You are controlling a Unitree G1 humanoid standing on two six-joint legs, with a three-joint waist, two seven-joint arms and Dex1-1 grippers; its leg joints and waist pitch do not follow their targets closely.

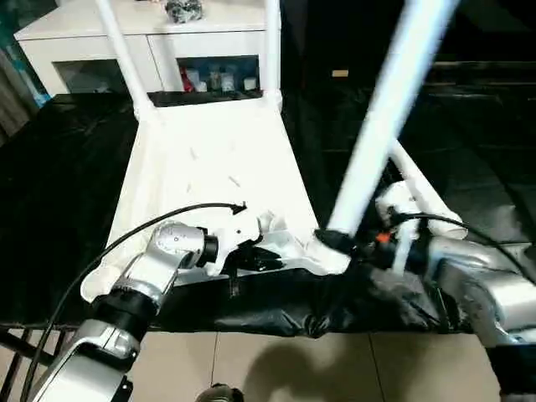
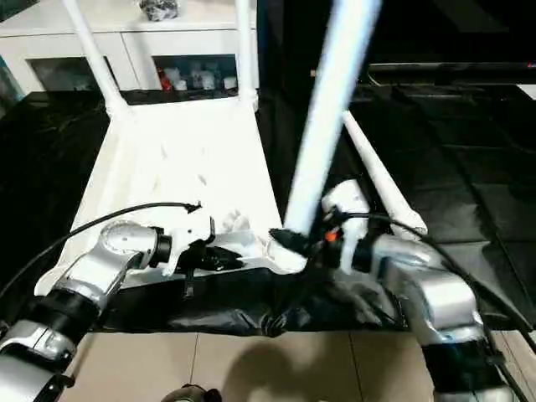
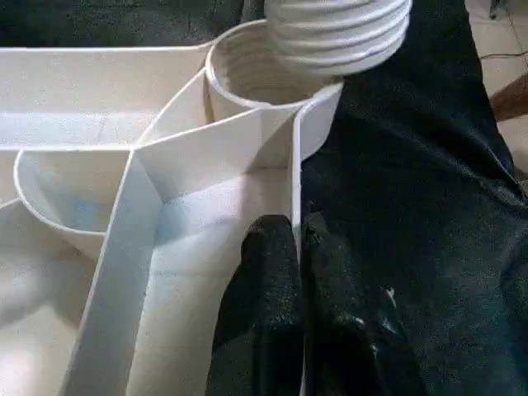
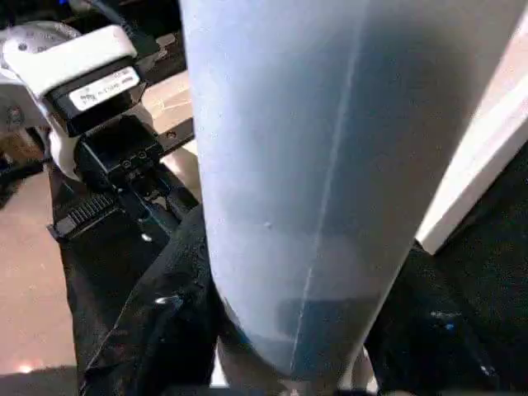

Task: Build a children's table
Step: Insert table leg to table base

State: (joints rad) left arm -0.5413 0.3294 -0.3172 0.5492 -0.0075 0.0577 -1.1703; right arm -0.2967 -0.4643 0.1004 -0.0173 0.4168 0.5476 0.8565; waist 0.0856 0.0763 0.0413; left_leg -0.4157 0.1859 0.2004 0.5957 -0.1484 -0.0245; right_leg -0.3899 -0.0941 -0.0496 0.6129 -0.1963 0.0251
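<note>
The upturned tabletop (image 1: 209, 159) lies on the black-draped bench (image 1: 59, 193), left gripper (image 1: 255, 255) clamped on its rim, right gripper (image 1: 347, 247) clasping the light, stiff, slippery leg (image 1: 381, 117) low at its threaded end above the socket (image 3: 247, 78).

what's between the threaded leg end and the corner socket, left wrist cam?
Nothing. In the left wrist view the leg's threaded end hangs just over the open corner socket, with bare air between them; the threads are not yet engaged.
</note>
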